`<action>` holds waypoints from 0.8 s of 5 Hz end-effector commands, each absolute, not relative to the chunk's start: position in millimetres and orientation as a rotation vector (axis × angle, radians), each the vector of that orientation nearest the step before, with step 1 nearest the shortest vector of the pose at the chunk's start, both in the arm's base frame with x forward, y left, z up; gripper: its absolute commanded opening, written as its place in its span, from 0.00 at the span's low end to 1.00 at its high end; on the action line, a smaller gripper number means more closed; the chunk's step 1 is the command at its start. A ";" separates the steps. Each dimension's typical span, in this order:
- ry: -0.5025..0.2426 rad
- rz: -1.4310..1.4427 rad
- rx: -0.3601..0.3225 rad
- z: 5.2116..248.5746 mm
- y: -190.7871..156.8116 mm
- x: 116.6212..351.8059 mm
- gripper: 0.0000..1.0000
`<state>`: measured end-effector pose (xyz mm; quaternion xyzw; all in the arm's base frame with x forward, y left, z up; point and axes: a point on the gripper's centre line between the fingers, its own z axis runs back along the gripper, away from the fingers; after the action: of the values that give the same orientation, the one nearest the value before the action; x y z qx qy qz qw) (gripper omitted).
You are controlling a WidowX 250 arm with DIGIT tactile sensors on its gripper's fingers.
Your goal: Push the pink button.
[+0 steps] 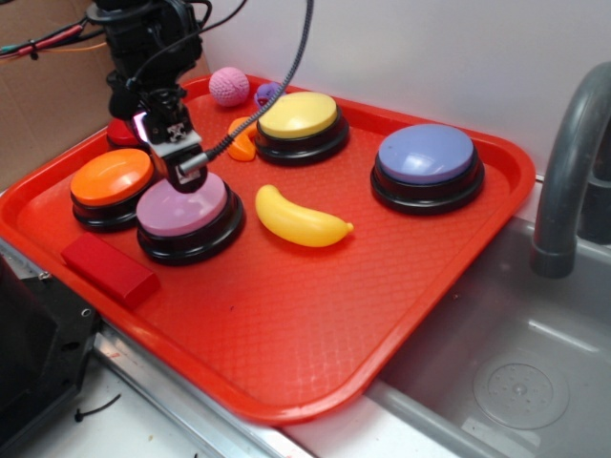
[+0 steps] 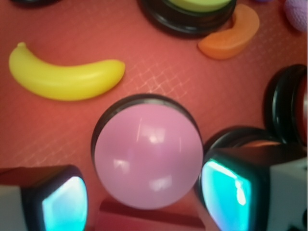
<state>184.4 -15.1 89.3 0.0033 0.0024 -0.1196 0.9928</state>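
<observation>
Buttons and toys on a tray [image 1: 458, 277]

The banana [image 1: 301, 218] lies between the pink button [image 1: 183, 206] at left and the rear buttons; a sink [image 1: 516, 372] sits right.

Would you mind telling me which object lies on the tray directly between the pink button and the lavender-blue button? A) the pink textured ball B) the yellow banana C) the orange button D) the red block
B: in the exterior view the yellow banana lies on the red tray to the right of the pink button and left of the lavender-blue button.
</observation>
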 end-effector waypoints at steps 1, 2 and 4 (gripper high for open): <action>-0.039 -0.191 0.021 118.7 -14.8 193.3 1.00; -0.024 -0.166 0.059 127.2 -17.2 191.1 1.00; -0.092 -0.152 0.032 151.0 -15.0 185.8 1.00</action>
<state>178.5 -13.3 138.9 0.0164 -0.0227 -0.0788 0.9965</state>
